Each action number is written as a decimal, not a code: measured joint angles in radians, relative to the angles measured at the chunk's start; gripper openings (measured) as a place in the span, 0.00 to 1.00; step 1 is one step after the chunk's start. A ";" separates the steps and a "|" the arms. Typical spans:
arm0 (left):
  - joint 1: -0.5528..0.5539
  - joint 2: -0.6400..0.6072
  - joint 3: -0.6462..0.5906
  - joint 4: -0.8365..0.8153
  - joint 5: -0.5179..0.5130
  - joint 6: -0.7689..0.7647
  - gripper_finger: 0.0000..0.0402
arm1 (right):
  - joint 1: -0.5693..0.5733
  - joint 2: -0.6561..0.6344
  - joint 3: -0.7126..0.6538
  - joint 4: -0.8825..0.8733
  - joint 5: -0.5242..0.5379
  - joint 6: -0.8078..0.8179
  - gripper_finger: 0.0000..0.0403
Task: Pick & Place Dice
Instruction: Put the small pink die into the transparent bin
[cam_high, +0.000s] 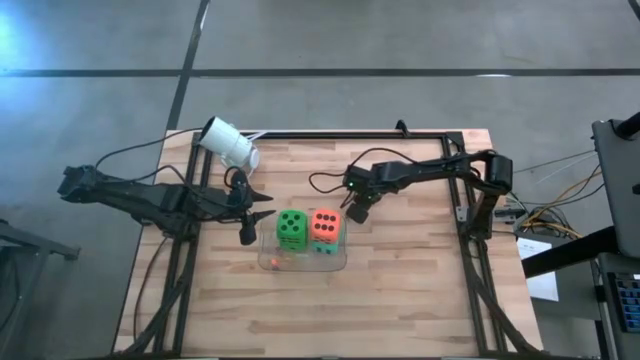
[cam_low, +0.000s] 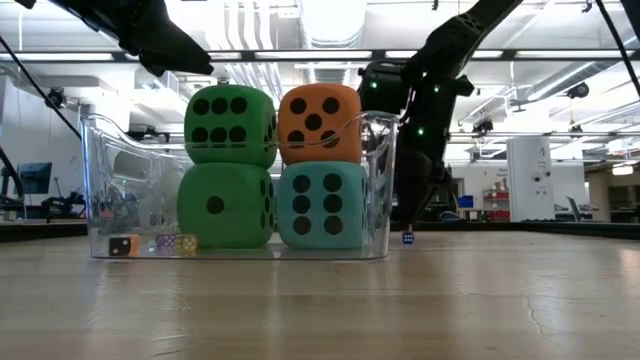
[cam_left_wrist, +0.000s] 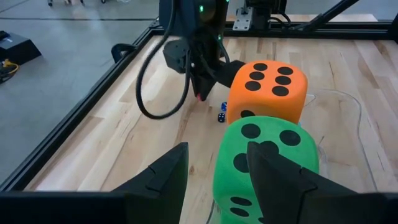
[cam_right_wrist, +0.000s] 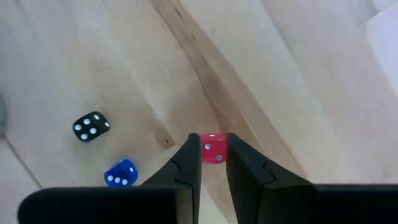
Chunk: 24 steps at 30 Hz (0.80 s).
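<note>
Four big dice (cam_low: 272, 165) stacked in clear bin (cam_low: 100, 160); right gripper (cam_right_wrist: 213, 163) clamps small red die (cam_right_wrist: 213, 148); left gripper (cam_left_wrist: 214, 171) part-open, empty.

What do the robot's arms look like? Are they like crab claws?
A bit! Both arms are thin and black, built from jointed tubes. The left gripper ends in two dark, wedge-shaped jaws. The right gripper has the same flat black jaws. A black cable loops loosely off the right arm, and small green lights glow on it.
</note>
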 joint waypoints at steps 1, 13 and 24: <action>0.000 0.000 0.000 0.000 0.000 0.000 0.43 | 0.000 -0.004 0.002 -0.002 0.000 -0.005 0.12; 0.000 0.000 0.000 0.000 0.000 0.000 0.42 | 0.004 -0.162 0.007 -0.043 0.048 -0.025 0.12; 0.000 0.000 0.000 0.000 0.000 0.000 0.42 | 0.018 -0.349 0.005 -0.063 0.158 -0.025 0.12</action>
